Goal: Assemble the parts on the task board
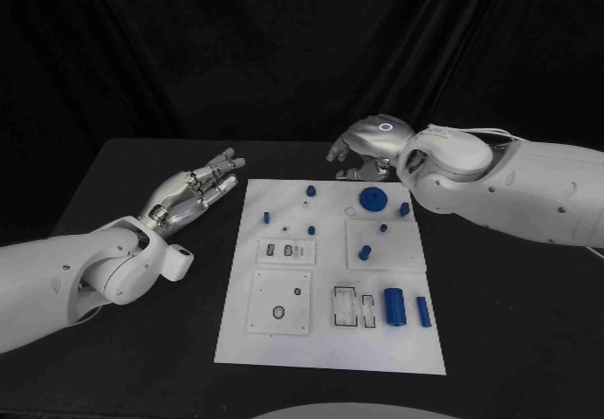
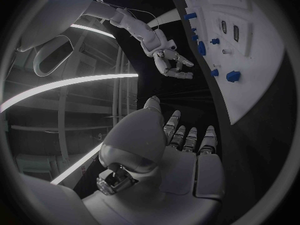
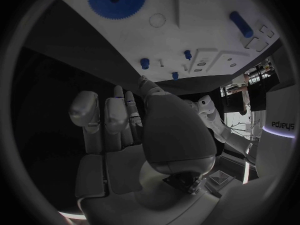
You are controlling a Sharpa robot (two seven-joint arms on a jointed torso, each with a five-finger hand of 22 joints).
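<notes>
1 white task board on 1 black table. Blue parts on the board: 1 toothed gear, 2 cylinders lying flat near the front right, 1 thick and 1 thin, plus 6 small pegs or studs. 2 robot hands: left hand, right hand.

the left hand is held in the air with fingers stretched out and apart, holding nothing, just beside the task board. the right hand hangs with fingers curled downward at the board's far edge, a blue gear just below its fingers.
</notes>
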